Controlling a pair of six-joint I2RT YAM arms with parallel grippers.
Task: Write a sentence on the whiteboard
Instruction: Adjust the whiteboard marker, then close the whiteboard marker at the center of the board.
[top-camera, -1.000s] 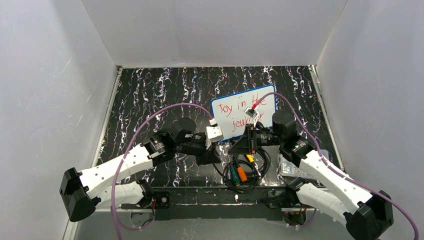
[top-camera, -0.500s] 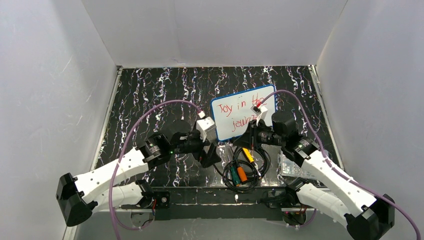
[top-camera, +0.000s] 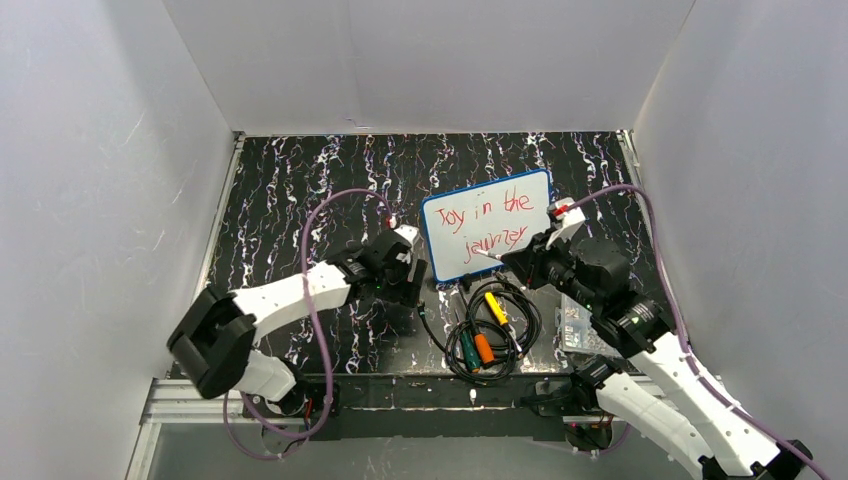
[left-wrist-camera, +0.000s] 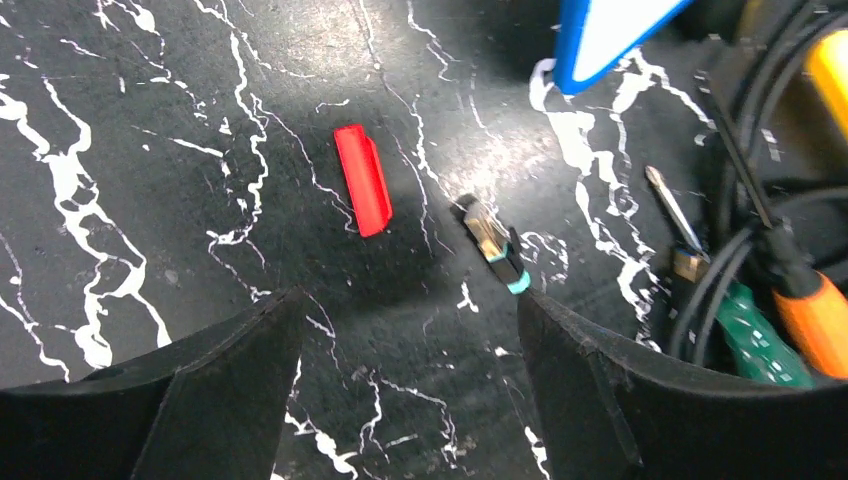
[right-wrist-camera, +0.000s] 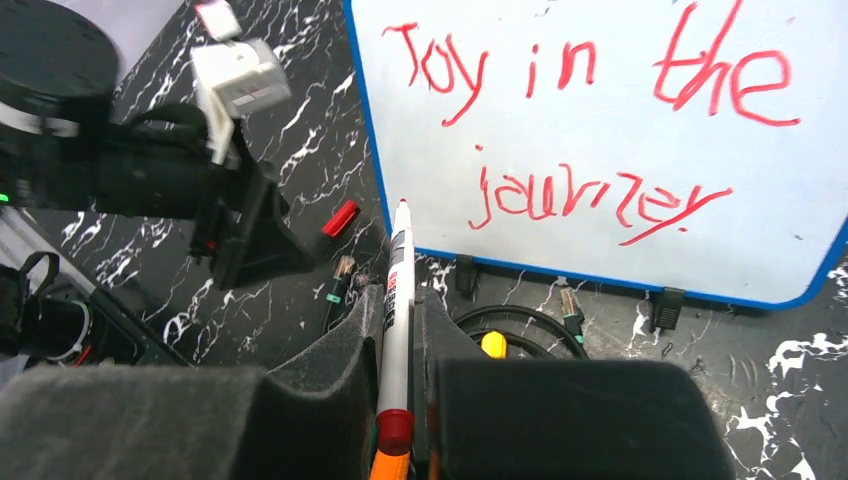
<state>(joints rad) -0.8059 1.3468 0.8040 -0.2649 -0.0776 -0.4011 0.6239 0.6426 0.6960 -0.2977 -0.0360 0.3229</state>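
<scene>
- Whiteboard (top-camera: 455, 258) is standing on the bench (top-camera: 300, 180), its sentence (top-camera: 508, 238) seemingly finished.
- We are pinching the marker (right-wrist-camera: 400, 250) in our right tool (right-wrist-camera: 400, 330); our left tool (left-wrist-camera: 410, 320) is hovering spread above the cap (left-wrist-camera: 362, 180).
- Capping is probably coming next.

Whiteboard (top-camera: 455, 255) glossy, smooth, plastic-edged; table (top-camera: 300, 200) glossy black, marbled.

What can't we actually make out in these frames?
- Right wrist view: the print on the marker barrel is too small to read.
- Left wrist view: the whiteboard is cut off by the top edge, so only one corner shows.
- Top view: the clear box is partly covered by the right arm.
</scene>
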